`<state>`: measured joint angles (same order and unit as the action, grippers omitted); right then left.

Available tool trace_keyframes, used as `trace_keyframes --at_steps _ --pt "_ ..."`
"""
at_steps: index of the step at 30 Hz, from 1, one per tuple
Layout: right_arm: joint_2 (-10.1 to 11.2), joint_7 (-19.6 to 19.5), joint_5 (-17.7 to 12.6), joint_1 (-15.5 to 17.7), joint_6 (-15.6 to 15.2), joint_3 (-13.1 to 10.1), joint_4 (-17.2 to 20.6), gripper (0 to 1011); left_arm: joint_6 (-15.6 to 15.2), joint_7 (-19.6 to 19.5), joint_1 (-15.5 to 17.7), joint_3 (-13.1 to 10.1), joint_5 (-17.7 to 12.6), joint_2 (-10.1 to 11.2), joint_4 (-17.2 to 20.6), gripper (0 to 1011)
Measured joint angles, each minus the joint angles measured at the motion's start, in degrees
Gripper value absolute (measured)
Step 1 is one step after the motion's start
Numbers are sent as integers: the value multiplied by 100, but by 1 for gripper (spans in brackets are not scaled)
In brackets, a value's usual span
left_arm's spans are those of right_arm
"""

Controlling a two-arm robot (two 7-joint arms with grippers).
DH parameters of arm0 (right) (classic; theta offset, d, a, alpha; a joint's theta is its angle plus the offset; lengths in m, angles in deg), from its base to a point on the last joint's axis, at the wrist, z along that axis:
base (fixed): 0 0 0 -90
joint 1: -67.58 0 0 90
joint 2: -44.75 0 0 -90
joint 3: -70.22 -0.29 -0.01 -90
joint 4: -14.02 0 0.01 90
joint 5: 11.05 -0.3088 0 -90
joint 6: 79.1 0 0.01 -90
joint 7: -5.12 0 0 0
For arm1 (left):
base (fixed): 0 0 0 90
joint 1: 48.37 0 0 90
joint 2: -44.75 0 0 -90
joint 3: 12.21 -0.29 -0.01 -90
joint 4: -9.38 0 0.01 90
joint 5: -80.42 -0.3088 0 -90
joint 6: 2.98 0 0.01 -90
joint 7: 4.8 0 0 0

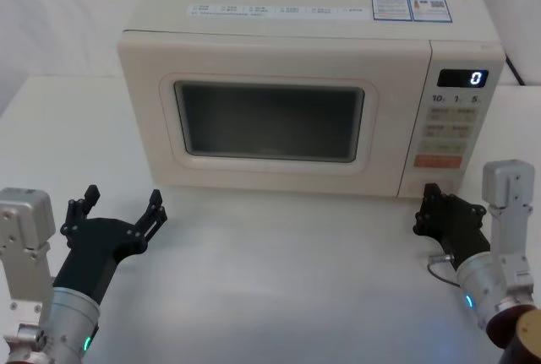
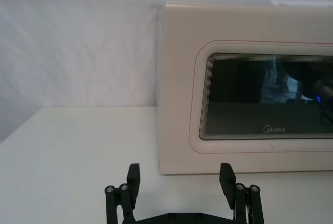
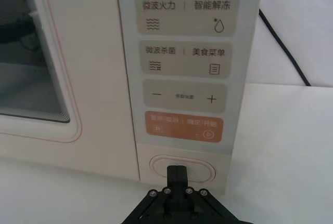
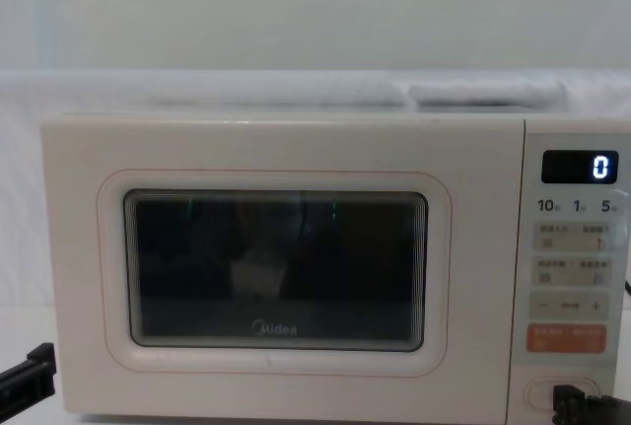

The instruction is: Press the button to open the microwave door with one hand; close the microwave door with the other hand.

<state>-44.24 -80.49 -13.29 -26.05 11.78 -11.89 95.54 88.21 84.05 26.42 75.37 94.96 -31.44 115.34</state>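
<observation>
On the white table (image 1: 279,254), the microwave (image 1: 287,85) stands in front of a pale wall (image 4: 296,11).

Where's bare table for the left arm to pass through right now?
Bare table lies between the left gripper and right gripper, in front of the shut microwave door. Also left of the microwave. Crowded at the button, where the right gripper's shut fingers sit.

The left pincer (image 1: 118,208) hovers near left, fingers spread wide. The right pincer (image 1: 430,203) reaches forward at near right, fingers pressed together.
</observation>
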Motion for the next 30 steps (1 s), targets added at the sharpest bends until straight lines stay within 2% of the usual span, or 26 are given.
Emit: trace_keyframes --at_steps 30 --pt "-80 17 -196 -244 18 -121 -327 0 0 0 0 0 0 0 0 1001"
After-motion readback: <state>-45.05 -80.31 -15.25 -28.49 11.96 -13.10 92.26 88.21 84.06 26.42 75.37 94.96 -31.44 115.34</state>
